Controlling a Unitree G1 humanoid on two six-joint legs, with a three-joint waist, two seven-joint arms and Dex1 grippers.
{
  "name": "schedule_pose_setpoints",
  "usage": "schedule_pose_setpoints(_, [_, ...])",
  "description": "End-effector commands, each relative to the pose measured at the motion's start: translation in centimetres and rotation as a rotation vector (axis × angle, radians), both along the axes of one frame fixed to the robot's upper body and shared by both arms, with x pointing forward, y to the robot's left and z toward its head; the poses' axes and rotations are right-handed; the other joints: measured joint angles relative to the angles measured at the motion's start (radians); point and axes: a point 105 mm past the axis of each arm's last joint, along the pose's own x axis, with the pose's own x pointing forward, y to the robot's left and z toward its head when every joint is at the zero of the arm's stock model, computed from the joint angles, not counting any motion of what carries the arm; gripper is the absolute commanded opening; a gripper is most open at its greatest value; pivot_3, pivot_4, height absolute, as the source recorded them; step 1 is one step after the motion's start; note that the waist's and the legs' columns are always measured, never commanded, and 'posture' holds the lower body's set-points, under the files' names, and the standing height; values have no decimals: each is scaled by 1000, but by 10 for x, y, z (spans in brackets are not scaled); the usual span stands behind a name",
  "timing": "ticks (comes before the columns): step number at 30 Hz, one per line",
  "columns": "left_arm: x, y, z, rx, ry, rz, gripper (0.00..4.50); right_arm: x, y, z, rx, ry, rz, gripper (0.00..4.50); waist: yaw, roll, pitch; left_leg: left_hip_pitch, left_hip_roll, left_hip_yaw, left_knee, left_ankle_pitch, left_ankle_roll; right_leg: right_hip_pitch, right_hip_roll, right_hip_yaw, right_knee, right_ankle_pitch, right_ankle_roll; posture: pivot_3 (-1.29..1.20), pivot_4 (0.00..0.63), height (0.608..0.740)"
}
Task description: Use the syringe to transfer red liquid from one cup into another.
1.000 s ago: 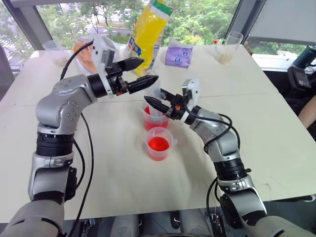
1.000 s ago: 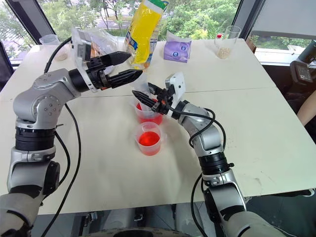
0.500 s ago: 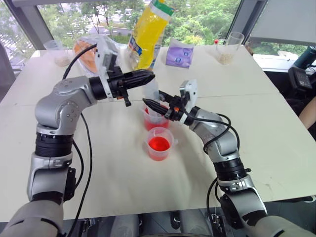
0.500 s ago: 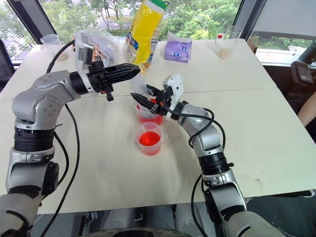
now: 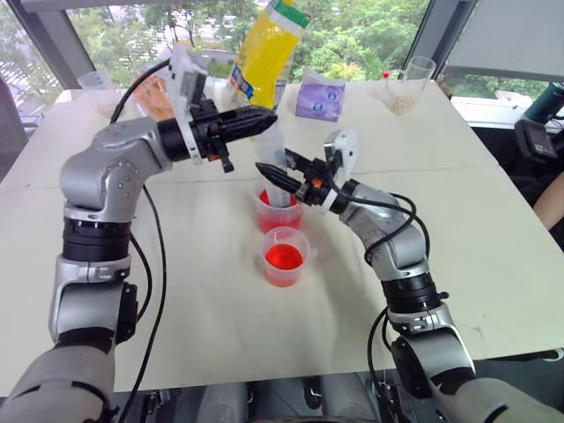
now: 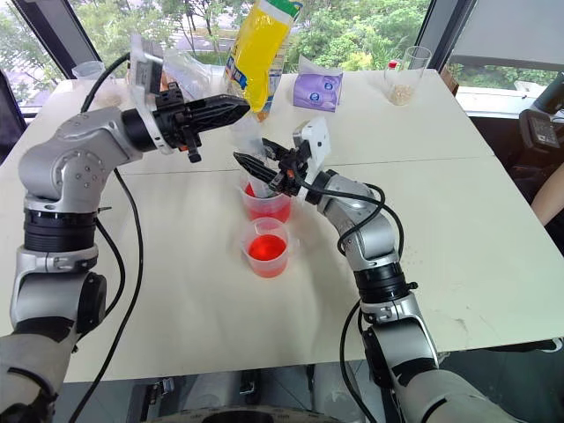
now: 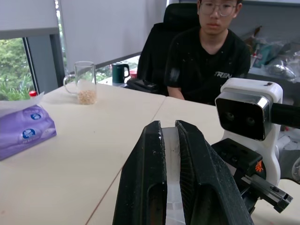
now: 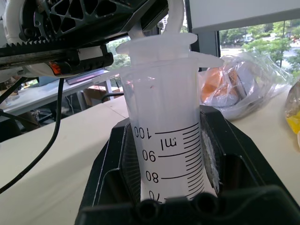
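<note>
Left gripper (image 5: 257, 120): fingers, previously apart, now clamped on syringe (image 8: 161, 136) plunger. Right gripper (image 5: 284, 174): clamped on barrel, above cup (image 5: 278, 214) at 12 o'clock. Right wrist view: barrel graduations legible.

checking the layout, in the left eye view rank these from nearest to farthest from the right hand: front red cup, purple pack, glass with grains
1. Front red cup, just below and toward the robot from the right hand.
2. Purple pack, behind it, at the far edge of the table.
3. Glass with grains, far right corner.
</note>
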Motion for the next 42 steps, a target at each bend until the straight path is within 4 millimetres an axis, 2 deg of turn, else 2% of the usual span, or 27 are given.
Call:
schedule_pose_setpoints(1, [-3,18,49,-57,-187,90,34,-3,4,-19,-37,64,45,1379,0,0,0,0,0,0,0,0,0,0,0,0,0,0,0,0,150,740])
schedule_pose_setpoints(13, [-2,22,57,-57,-214,105,34,-3,8,-25,-43,78,51,1379,0,0,0,0,0,0,0,0,0,0,0,0,0,0,0,0,150,740])
schedule_pose_setpoints(24, [-1,21,57,-56,-217,99,34,0,7,-18,-38,57,45,1379,0,0,0,0,0,0,0,0,0,0,0,0,0,0,0,0,150,740])
schedule_pose_setpoints(28, [-7,16,45,-28,-187,48,34,-1,6,-3,-13,26,42,1379,0,0,0,0,0,0,0,0,0,0,0,0,0,0,0,0,150,740])
schedule_pose_setpoints(32, [-10,14,36,-12,-157,23,1625,-3,4,13,6,-12,40,1379,-3,0,0,0,0,0,0,0,0,0,0,0,0,0,0,0,150,740])
schedule_pose_setpoints(37, [-13,16,26,-8,-131,15,4211,-4,-1,32,28,-60,29,1379,-1,0,0,0,0,0,0,0,0,0,0,0,0,0,0,0,150,740])
schedule_pose_setpoints(38, [-13,18,26,-12,-131,21,4454,-3,-2,36,32,-68,24,1379,-1,0,0,0,0,0,0,0,0,0,0,0,0,0,0,0,150,740])
schedule_pose_setpoints(42, [-20,33,30,-80,-111,22,4454,-2,-10,50,53,-100,-5,1379,-1,0,0,0,0,0,0,0,0,0,0,0,0,0,0,0,150,740])
